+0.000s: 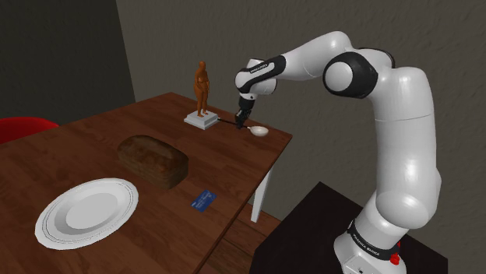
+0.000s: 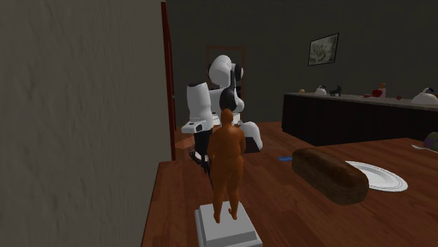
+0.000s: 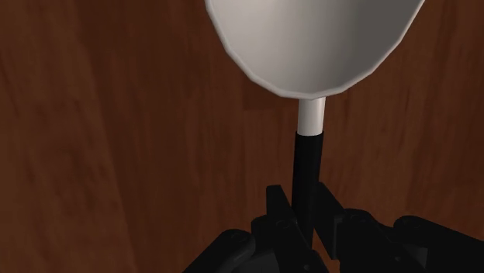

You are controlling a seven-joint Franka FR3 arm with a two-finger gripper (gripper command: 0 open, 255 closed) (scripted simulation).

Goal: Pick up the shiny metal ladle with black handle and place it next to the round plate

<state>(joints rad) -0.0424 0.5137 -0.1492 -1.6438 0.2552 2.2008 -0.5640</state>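
Brown table; white round plate at shoulder view's near left; dark loaf mid-table. Pale-bowled ladle far right, just beside figurine base. Black gripper pinching ladle's black handle. Judged: grasp in hand, lift not yet. Next: raise clear, carry over loaf, set beside plate.

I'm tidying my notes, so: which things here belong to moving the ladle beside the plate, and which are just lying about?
For the job: ladle, held by its black handle; gripper; round plate.
Just lying about: brown figurine; bread loaf; blue card.
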